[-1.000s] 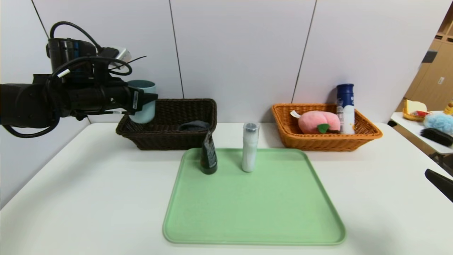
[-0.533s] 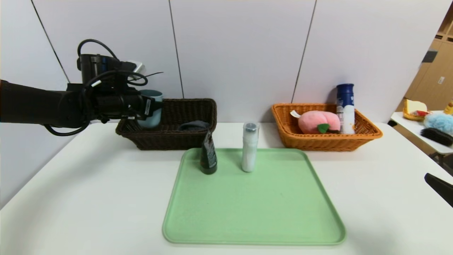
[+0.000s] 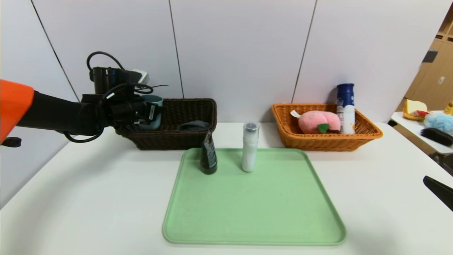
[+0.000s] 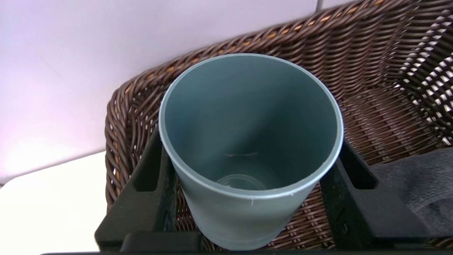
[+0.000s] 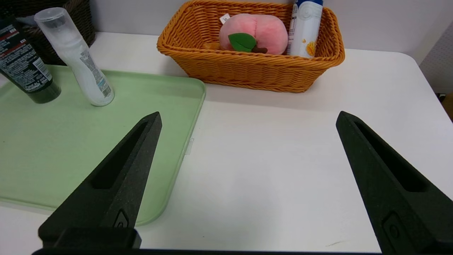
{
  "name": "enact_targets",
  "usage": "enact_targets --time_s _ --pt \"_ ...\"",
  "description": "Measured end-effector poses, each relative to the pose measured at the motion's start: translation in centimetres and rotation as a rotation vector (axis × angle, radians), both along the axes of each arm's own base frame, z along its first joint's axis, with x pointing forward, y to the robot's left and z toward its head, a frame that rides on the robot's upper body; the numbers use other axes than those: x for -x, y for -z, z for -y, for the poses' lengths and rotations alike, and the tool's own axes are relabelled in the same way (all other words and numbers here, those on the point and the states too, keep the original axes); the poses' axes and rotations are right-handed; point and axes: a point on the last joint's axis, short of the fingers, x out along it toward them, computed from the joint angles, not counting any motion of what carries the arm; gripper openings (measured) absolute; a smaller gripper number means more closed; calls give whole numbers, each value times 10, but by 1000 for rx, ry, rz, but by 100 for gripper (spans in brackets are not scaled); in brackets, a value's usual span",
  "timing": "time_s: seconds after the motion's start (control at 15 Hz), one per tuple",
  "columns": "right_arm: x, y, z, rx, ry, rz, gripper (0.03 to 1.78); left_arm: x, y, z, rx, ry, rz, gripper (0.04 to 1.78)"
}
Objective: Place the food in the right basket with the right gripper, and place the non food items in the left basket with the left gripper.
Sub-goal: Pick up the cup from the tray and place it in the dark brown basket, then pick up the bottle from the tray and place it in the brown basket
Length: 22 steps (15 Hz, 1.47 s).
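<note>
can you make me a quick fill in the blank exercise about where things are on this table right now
1. The left gripper is shut on the grey-blue ____ over the dark brown basket.
2. The plush peach lies in the ____ basket.
3. The black tube and the slim white bottle stand on the green ____.
4. The right gripper, up over the table's right side, holds ____.

Missing words: cup; orange; tray; nothing
</note>
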Motion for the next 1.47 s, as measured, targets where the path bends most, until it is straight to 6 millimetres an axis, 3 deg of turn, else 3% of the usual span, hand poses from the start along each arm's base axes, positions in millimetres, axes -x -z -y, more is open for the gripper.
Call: enact_targets --time_s 0.6,0.8,0.93,1.13,1.47 --pt "0 0 0 -2 -15 -2 170 -1 0 0 -6 -3 69 148" --pt "0 1 0 -3 -15 -6 170 11 -22 5 14 13 122 156" --pt "0 2 0 -3 -14 -9 170 31 -42 20 64 48 176 159" --pt "0 4 0 -4 -14 -14 170 73 -54 42 148 122 264 163" --pt "0 5 0 -2 -17 -17 170 144 -35 63 228 247 313 166"
